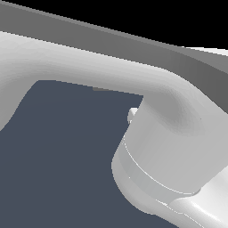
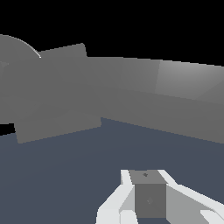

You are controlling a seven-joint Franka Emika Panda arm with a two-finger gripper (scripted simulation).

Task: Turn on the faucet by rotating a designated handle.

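The arm [image 1: 178,133] fills the exterior view — a pale, curved link and a round joint against a dark blue-grey floor [image 1: 58,156], with a grey band behind. In the wrist view the gripper [image 2: 148,199] shows only as white fingers [image 2: 116,205] flanking a grey block; whether it is wide or narrow cannot be told. Ahead lies the faucet [image 2: 57,96] — a grey plate — with the long grey handle [image 2: 175,98] stretching across; gripper and handle are apart.
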